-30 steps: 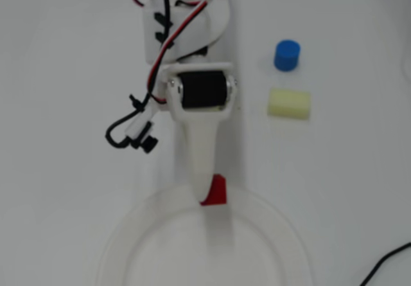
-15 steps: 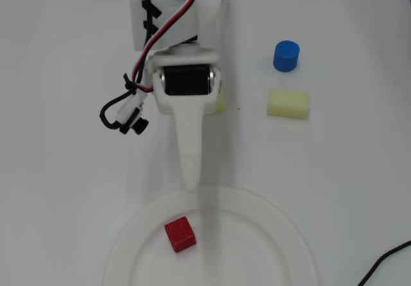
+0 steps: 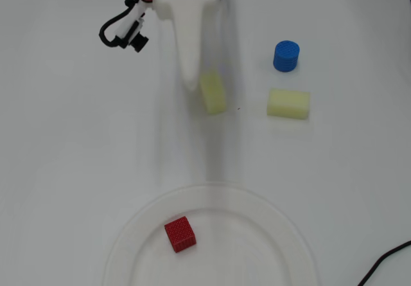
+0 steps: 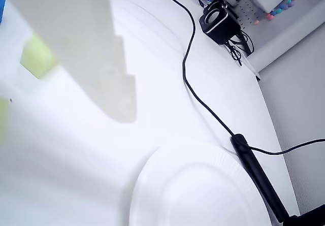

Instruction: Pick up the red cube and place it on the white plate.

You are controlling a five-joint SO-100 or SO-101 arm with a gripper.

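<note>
The plain white surface point(image 3: 64, 170) carries everything. At its near edge in the overhead view sits the large round white plate with a raised rim point(image 3: 282, 225), and the small ribbed red cube point(image 3: 180, 234) lies inside it, left of centre. The white two-finger tool point(image 3: 190, 80) hangs far from the cube — well apart, holding nothing; whether it is open I cannot tell. A pale yellow rectangular block point(image 3: 213, 91) lies just right of its tip.

White table point(image 4: 213, 84) meets grey wall point(image 4: 299, 129).
</note>
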